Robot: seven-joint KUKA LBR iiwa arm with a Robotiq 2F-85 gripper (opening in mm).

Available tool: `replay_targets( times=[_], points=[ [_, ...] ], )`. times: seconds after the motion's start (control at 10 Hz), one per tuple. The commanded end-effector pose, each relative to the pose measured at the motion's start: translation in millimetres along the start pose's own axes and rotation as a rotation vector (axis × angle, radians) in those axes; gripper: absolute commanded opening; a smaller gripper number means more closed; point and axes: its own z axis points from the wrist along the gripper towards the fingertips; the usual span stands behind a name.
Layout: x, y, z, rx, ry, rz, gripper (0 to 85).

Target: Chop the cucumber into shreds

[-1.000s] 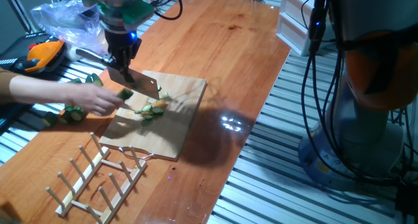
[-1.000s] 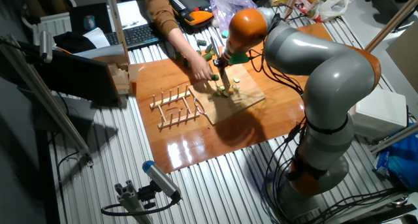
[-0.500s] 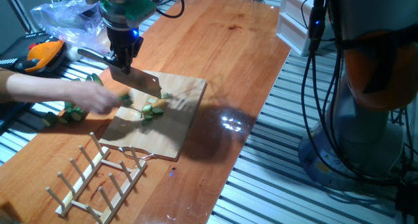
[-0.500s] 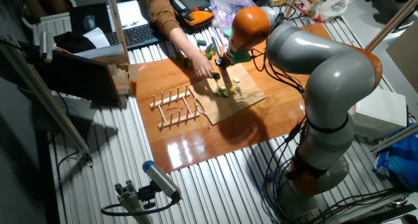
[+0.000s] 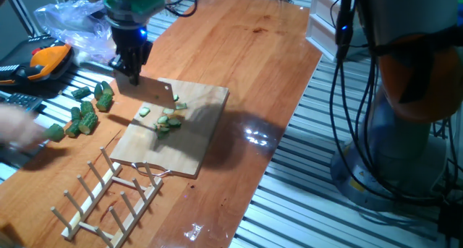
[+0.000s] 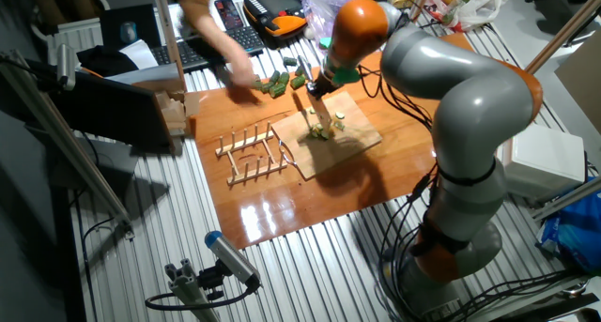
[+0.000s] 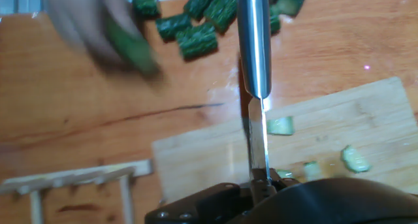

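My gripper [image 5: 130,69] is shut on the handle of a knife [image 5: 150,95], whose blade hangs just above the far left corner of the wooden board [image 5: 189,148]. Pale green shreds [image 5: 168,118] lie on the board beside the blade, also seen as shreds [image 7: 281,126] in the hand view to the right of the knife [image 7: 253,48]. The cucumber [image 7: 134,51], a dark green chunk, is blurred in a person's hand [image 7: 91,28], off the board to the left. From the other side, my gripper [image 6: 317,85] stands over the shreds [image 6: 324,130].
Several dark green chunks [image 5: 90,107] lie scattered on the table left of the board. A wooden rack [image 5: 108,197] stands in front of the board. The person's hand [image 5: 14,132] is at the left edge. A plastic bag [image 5: 69,20] and an orange device [image 5: 47,60] sit behind.
The person's hand has pulled off the board to the left, taking the chunk with it. The knife has stayed about where it was, over the board's far left corner.
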Motion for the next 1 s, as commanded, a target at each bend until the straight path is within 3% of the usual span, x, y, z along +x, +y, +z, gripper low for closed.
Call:
replay_targets(
  times=[0.0,0.1,0.2,0.3,0.4,0.5,0.7,0.8,0.9],
  points=[
    [4.0,12.7,3.1,-0.02,0.029,0.073,0.0],
    [8.8,31.4,4.1,-0.018,0.04,0.12,0.0],
    [14.4,51.7,2.8,0.002,0.046,0.172,0.0],
    [23.8,59.2,6.8,-0.038,0.048,0.177,0.0],
    [35.4,68.4,11.2,-0.056,0.047,0.189,0.0],
    [42.9,73.5,14.3,-0.047,0.047,0.19,0.0],
    [54.0,79.7,18.7,-0.069,0.053,0.207,0.0],
    [55.8,80.1,18.6,-0.095,0.056,0.203,0.0],
    [54.6,78.9,17.2,-0.098,0.06,0.206,0.0]
  ],
)
